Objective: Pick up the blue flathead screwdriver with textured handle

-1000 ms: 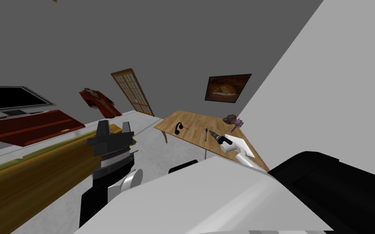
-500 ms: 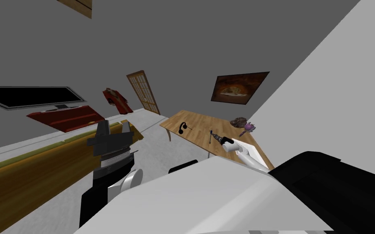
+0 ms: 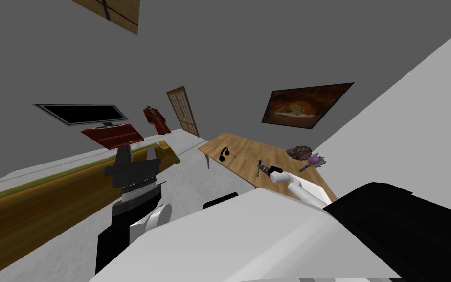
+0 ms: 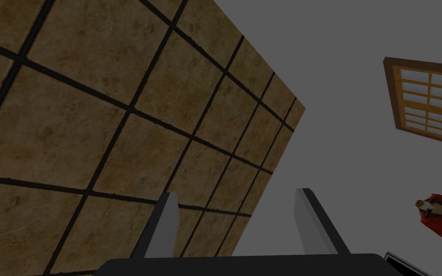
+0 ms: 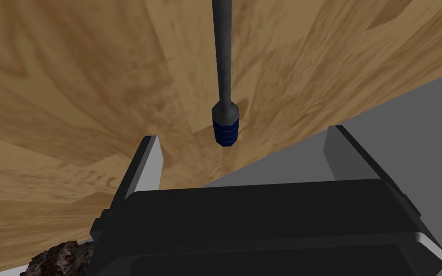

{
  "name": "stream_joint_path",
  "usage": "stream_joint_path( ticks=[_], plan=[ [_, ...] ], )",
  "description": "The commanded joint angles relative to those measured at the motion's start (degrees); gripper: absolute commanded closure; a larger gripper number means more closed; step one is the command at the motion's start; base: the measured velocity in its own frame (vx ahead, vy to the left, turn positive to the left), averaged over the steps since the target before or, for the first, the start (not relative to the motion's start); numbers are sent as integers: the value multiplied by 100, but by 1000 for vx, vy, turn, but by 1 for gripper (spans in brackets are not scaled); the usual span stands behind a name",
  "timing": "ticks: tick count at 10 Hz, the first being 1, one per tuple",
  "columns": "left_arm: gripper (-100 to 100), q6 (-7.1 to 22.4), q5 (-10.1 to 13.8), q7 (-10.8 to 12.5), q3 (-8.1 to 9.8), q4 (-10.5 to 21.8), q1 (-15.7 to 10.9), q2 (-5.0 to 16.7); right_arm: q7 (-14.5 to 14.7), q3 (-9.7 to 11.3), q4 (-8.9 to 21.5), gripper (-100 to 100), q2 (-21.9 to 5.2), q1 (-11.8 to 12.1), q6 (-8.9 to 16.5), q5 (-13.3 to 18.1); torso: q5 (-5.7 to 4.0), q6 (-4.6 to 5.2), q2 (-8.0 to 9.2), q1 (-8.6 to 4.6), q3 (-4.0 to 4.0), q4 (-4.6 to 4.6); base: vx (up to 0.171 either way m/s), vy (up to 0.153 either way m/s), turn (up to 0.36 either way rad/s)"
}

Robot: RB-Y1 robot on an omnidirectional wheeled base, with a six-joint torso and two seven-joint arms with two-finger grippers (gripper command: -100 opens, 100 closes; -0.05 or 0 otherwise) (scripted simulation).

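The blue screwdriver [image 5: 225, 125] lies on the wooden table [image 5: 71, 96], its ribbed blue handle toward my right gripper and its dark shaft pointing away. My right gripper [image 5: 244, 143] is open, and the handle's end sits just ahead of the gap between the fingers, nearer one finger [image 5: 148, 160]. In the head view the screwdriver [image 3: 259, 168] is a thin dark line near the table's [image 3: 239, 147] front edge, with the right gripper [image 3: 267, 170] right beside it. My left gripper [image 3: 137, 155] is raised off to the left, open and empty, as its wrist view also shows [image 4: 237, 196].
Black headphones [image 3: 225, 153] lie further left on the table. A brown lump [image 3: 299, 151] and a purple object [image 3: 313, 160] sit at its back right. The table's edge runs close behind the handle. A long wooden counter [image 3: 48, 200] stretches along the left.
My head view has swung, so the room has slid to the right. My right gripper has drawn closer to the screwdriver. The left arm has kept its pose.
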Motion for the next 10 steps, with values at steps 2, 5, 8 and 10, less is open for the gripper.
stream_joint_path(
  ticks=[2, 5, 8, 10],
  plan=[
    [0, 0, 0, 0, 0, 0, 0, 0, 256, 62, 370, -100, -277, -2, 293, -376, 0, 4, 4, -1, 2, 1, 12, 1, 111],
    [0, 0, 0, 0, 0, 0, -1, 0, 457, 95, 656, -100, -421, -45, 565, -696, 1, -4, -3, 0, -1, 0, 22, -3, 242],
    [0, 0, 0, 0, 0, 0, 1, 0, 820, 158, 1186, -100, -701, -126, 1029, -1230, 0, 4, -2, -2, -1, 0, 23, -7, 230],
    [0, 0, 0, 0, 0, 0, 1, 0, 981, 190, 1467, -100, -833, -161, 1281, -1494, -1, 3, -1, -2, -1, 0, 21, -8, 219]
  ],
)
